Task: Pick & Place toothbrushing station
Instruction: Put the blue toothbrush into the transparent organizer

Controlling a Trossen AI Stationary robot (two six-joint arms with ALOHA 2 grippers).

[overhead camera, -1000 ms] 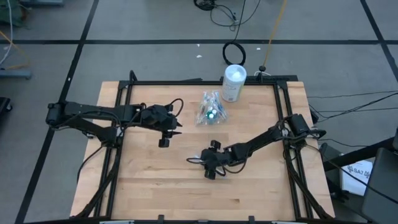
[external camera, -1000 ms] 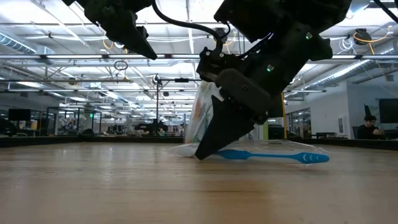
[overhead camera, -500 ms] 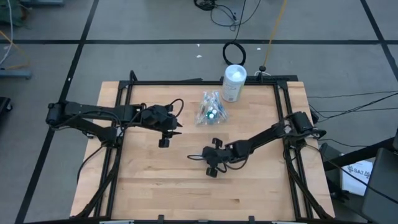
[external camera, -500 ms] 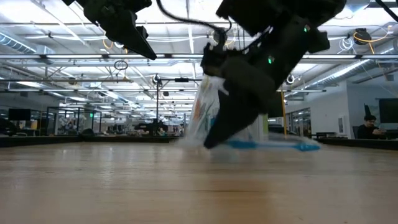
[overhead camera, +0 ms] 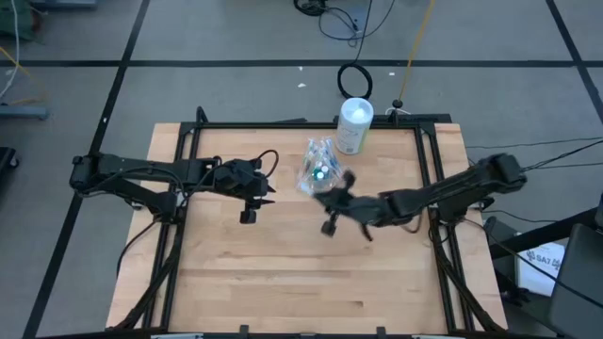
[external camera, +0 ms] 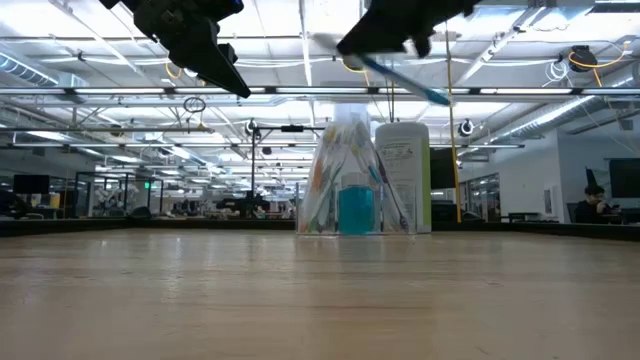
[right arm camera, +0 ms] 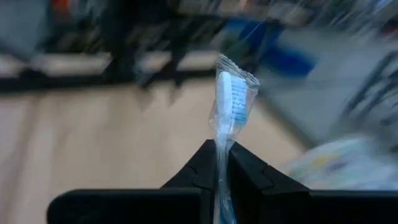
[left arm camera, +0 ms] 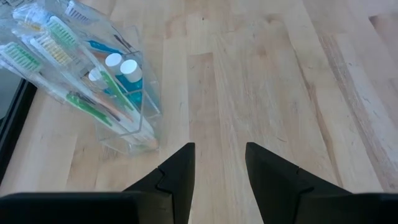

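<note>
Now my right pincer (right arm camera: 221, 163) is clenched on a wrapped blue toothbrush (right arm camera: 227, 99), held above the table just beside the clear station (overhead camera: 318, 166). It looks light and stiff, its wrapper probably slippery, so gripping mid-handle seems wisest. My left pincer (left arm camera: 219, 163) hangs released near the station's other side

You have the right gripper (right arm camera: 221, 163) clamped on a wrapped toothbrush (right arm camera: 226, 112), both dark fingers (right arm camera: 249, 171) pressed together around its handle. The bristled head stands clear above the fingertips inside a clear plastic sleeve. Behind it you see the wooden table (right arm camera: 93, 143). The background is too blurred to identify anything further.
</note>
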